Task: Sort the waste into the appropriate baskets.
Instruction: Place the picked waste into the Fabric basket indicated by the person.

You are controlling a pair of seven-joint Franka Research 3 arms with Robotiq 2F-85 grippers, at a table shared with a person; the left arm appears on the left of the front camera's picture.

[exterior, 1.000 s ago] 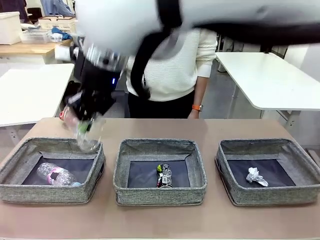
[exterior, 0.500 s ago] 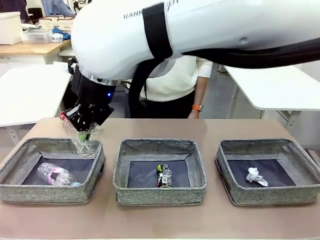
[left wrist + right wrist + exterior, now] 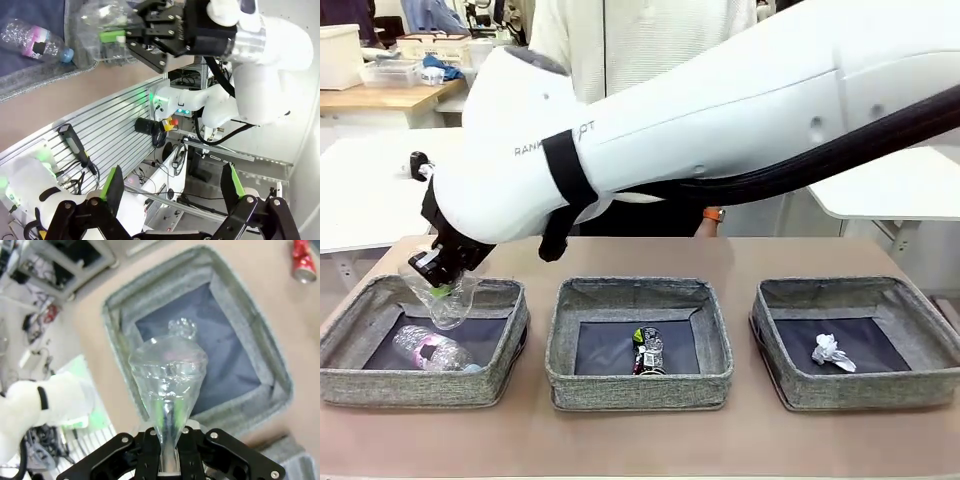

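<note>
Plastic cup (image 3: 448,300) in right end effector (image 3: 438,283) above left basket (image 3: 380,375)

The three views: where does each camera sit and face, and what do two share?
Front view: fixed between arms, facing the person across the table; right arm shows.
Left wrist view: on left wrist, facing the rig; open left gripper.
Right wrist view: looks down into grey woven basket; right gripper clamps crumpled clear plastic container.
All share that container.
</note>
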